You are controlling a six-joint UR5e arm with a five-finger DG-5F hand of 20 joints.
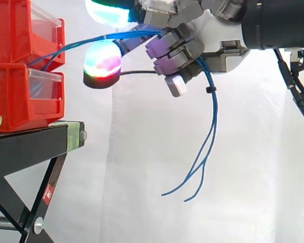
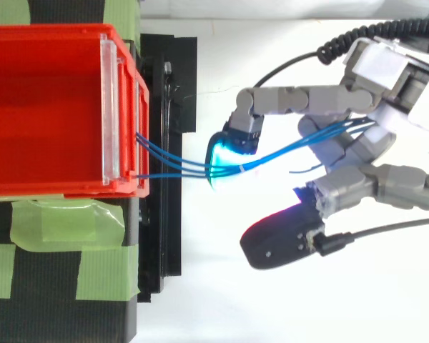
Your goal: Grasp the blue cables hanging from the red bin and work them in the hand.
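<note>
Side view showed the hand (image 1: 183,48) with fingers curled tight round the blue cables (image 2: 193,168) trailing off the front edge of the red bin (image 1: 15,30).

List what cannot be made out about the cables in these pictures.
Side view: the bins' walls hide where the cables start; the left edge cuts the bins off.
Side view: curled fingers of the hand cover the cables inside the grasp.
Top view: the top bin's front wall hides their fixing.
</note>
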